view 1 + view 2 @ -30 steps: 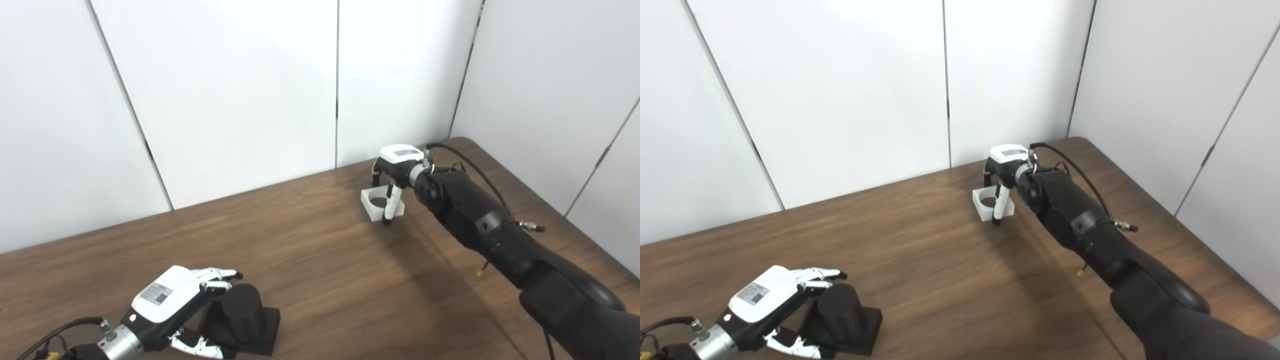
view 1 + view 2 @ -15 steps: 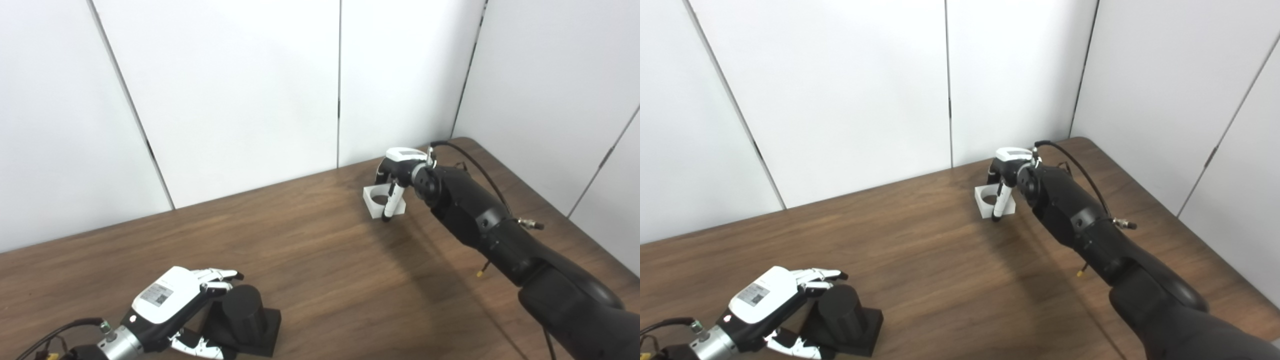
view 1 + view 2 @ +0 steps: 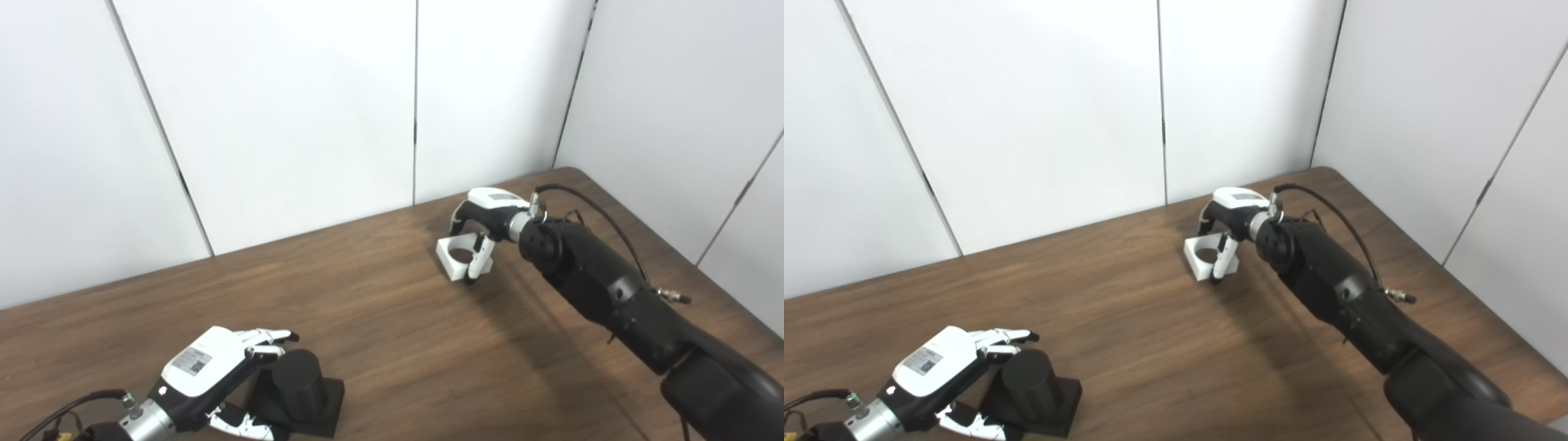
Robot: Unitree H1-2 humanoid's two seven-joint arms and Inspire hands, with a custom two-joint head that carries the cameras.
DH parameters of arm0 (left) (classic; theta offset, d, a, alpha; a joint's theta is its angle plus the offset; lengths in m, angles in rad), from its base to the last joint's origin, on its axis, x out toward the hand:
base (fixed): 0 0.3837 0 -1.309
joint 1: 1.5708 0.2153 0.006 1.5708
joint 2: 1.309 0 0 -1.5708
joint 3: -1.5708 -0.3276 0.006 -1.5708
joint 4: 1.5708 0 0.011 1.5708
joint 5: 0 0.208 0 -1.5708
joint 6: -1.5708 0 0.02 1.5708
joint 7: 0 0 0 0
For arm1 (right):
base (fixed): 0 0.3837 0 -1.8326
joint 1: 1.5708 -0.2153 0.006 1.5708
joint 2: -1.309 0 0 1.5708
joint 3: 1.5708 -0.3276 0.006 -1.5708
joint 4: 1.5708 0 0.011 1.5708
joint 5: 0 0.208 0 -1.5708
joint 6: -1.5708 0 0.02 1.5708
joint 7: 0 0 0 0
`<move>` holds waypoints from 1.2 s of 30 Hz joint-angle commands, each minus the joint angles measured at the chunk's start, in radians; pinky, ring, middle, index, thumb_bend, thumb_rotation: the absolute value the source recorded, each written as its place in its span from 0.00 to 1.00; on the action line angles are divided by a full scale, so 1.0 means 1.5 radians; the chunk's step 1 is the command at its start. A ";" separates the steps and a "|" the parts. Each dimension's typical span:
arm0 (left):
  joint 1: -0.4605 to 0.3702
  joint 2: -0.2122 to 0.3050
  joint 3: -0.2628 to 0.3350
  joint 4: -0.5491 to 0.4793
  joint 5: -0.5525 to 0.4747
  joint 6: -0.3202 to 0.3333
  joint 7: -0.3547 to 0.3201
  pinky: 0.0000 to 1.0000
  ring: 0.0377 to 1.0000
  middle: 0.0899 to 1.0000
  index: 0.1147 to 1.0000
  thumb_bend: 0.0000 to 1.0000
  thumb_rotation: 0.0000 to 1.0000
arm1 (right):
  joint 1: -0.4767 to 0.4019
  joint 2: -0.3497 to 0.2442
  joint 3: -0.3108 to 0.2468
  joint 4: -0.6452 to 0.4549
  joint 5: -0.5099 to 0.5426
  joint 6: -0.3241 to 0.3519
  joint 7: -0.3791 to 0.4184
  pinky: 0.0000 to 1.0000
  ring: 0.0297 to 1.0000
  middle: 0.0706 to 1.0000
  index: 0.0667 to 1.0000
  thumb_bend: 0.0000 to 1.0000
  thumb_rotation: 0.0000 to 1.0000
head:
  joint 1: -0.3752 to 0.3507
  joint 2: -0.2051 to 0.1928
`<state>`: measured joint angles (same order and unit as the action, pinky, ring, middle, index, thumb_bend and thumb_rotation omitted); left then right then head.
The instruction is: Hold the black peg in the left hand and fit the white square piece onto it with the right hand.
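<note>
My right hand (image 3: 484, 214) grips the white piece (image 3: 456, 257), tilted, at the counter's (image 3: 398, 331) far side. My left hand (image 3: 208, 373) wraps the black peg (image 3: 297, 383) near me.

Left eye view: head-mounted, looks down and forward over the wooden worktop (image 3: 380, 318) toward the far white wall panels (image 3: 294, 110); medium distance.
Right eye view: same height and facing, set slightly to the right, so contents sit further left in frame.
Shared: nearly the whole worktop, the far right corner, both arms entering from the near edge.
</note>
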<state>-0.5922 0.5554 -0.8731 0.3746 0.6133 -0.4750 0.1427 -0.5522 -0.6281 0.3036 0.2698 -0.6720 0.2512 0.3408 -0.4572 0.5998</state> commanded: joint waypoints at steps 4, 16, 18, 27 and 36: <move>0.033 0.019 -0.029 0.020 0.043 0.004 -0.054 0.67 0.82 0.86 0.43 0.52 0.06 | -0.025 -0.021 -0.018 -0.082 -0.026 -0.036 -0.039 0.81 0.85 0.74 0.44 0.52 0.13 | 0.010 0.005; 0.033 0.001 -0.013 0.022 0.060 0.004 -0.055 0.70 0.82 0.87 0.43 0.52 0.06 | -0.029 -0.021 -0.011 -0.212 -0.037 -0.045 0.024 0.76 0.84 0.73 0.44 0.52 0.14 | 0.070 0.028; 0.035 -0.004 -0.007 0.018 0.051 0.004 -0.064 0.71 0.82 0.87 0.43 0.52 0.06 | -0.029 -0.019 -0.009 -0.233 -0.041 -0.044 0.040 0.74 0.83 0.73 0.44 0.52 0.14 | 0.080 0.034; 0.038 -0.036 0.026 0.021 0.065 0.006 -0.107 0.72 0.84 0.90 0.43 0.52 0.06 | -0.026 -0.012 -0.028 -0.300 0.021 -0.074 0.087 0.71 0.82 0.73 0.44 0.52 0.13 | 0.197 0.072; 0.041 -0.072 0.055 0.020 0.086 0.022 -0.147 0.73 0.85 0.91 0.43 0.52 0.07 | -0.025 -0.001 -0.037 -0.372 0.073 -0.087 0.130 0.69 0.82 0.73 0.44 0.52 0.13 | 0.265 0.088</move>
<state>-0.5680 0.4621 -0.7482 0.3752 0.6532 -0.4641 0.0170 -0.5415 -0.6233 0.2712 -0.2538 -0.5764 0.1509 0.5410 -0.0615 0.7301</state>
